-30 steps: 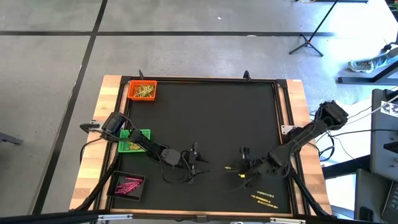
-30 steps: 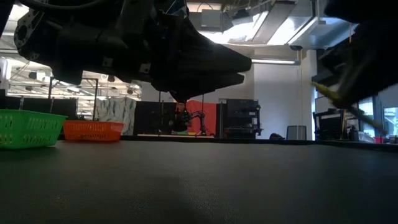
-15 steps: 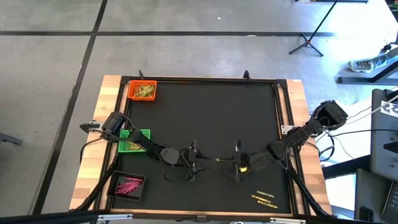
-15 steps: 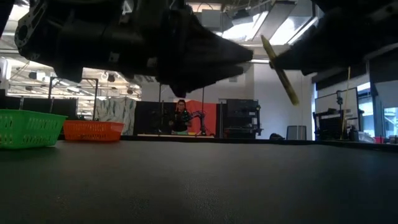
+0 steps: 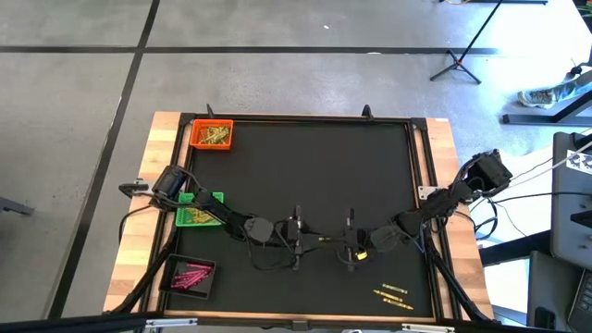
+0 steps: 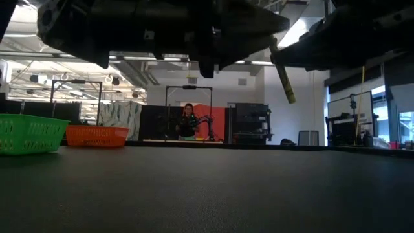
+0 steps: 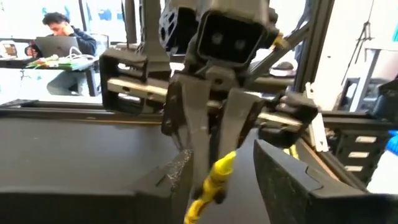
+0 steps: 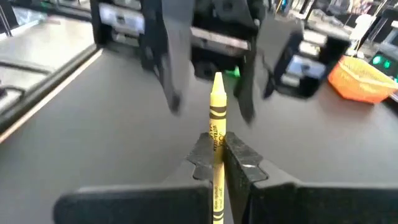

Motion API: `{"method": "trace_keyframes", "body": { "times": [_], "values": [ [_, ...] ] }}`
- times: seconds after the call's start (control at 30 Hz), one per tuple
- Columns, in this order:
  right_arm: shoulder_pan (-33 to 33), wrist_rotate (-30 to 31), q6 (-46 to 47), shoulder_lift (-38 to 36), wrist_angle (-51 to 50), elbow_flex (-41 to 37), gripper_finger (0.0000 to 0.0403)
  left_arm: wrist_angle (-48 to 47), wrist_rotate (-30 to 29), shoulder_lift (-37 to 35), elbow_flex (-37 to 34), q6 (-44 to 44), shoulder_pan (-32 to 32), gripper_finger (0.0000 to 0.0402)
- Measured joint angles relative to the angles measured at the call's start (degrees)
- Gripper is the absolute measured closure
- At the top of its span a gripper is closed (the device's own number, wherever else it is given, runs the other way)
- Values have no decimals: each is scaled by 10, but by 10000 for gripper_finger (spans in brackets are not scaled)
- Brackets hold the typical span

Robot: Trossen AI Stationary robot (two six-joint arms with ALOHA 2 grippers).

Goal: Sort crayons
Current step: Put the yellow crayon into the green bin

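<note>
A yellow crayon (image 8: 216, 118) sticks out of my shut right gripper (image 5: 344, 242), low over the black mat near its front middle. Its tip points up near my left gripper (image 5: 308, 239), which faces it from the table's left. The left gripper is open, its two fingers (image 8: 169, 68) standing on either side of the crayon's tip without touching it. In the left wrist view the crayon (image 7: 214, 180) shows between my own fingers. Pink crayons lie in the black tray (image 5: 190, 275). Yellowish ones fill the orange tray (image 5: 212, 135) and the green tray (image 5: 199, 211). My right gripper pinches the yellow crayon around its middle (image 8: 216, 148) between its two fingers. The fingers lie across the crayon, whose pointed half sticks up from the fingertips, leaning toward the table's left. It is lifted clear of the mat and tilts steeply, pointed end up.
A few loose crayons (image 5: 393, 293) lie on the mat near its front right corner. The three trays line the table's left edge. A raised frame (image 5: 418, 166) borders the mat. Beyond the far edge, a person sits in the room.
My right gripper has gone toward the table's left and turned its wrist, swinging the crayon round until it stands steeply, pointed end up. My left gripper has moved a little toward the table's right and up, so its fingers now flank the crayon's tip.
</note>
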Motion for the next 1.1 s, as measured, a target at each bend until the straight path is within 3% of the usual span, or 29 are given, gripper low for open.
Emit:
{"method": "trace_keyframes", "body": {
  "times": [0.33,0.67,0.9,1.1],
  "values": [
    [0,-3,-33,8,40,0,391,-29,-4,0,10,10,-1,326],
    [0,-3,0,8,41,0,381,-19,-49,0,10,48,-15,391],
    [0,-3,6,8,44,0,312,-29,-47,-2,10,45,-15,394],
    [0,-32,32,-11,23,0,237,-165,-60,-60,10,38,-19,394]
  ]
}}
